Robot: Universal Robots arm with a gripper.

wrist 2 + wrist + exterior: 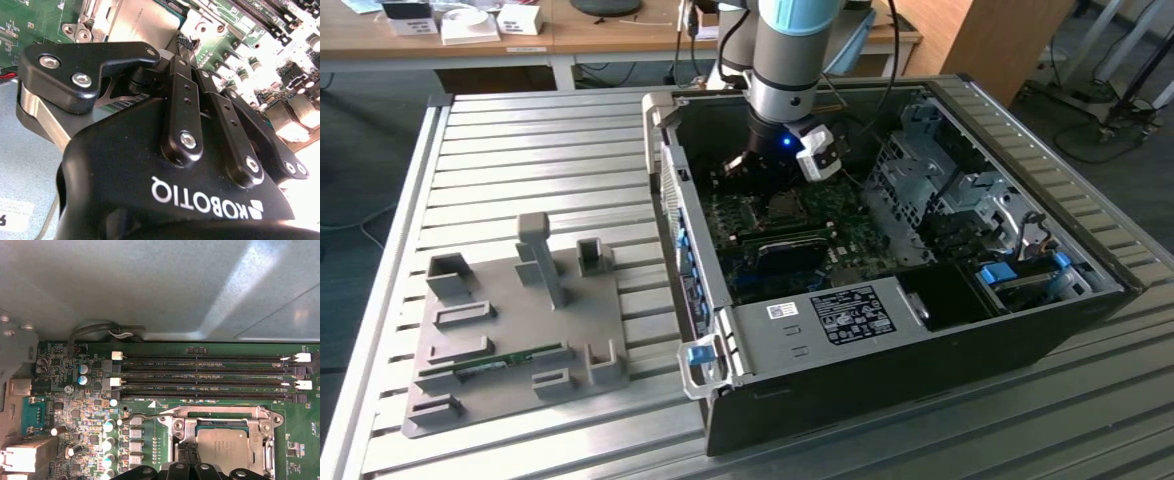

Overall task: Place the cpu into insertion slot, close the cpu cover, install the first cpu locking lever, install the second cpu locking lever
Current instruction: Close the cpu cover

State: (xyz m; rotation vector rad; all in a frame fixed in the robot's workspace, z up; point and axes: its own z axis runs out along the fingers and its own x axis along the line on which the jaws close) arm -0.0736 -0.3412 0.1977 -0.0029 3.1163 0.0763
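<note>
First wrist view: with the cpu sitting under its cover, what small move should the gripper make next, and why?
Probably a slight downward press where the gripper is. The cpu lies seated, the cpu cover looks down around it, and the shut gripper sits at the cover's edge away from the memory slots. Whether a lever lies under it cannot be told.

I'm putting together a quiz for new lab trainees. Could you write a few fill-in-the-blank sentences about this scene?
1. The cpu sits in the insertion slot on the green ____.
2. Next to it run ____ long black memory slots.
3. In the exterior view the gripper hangs inside the open computer ____.
Missing words: motherboard; four; case.
</note>
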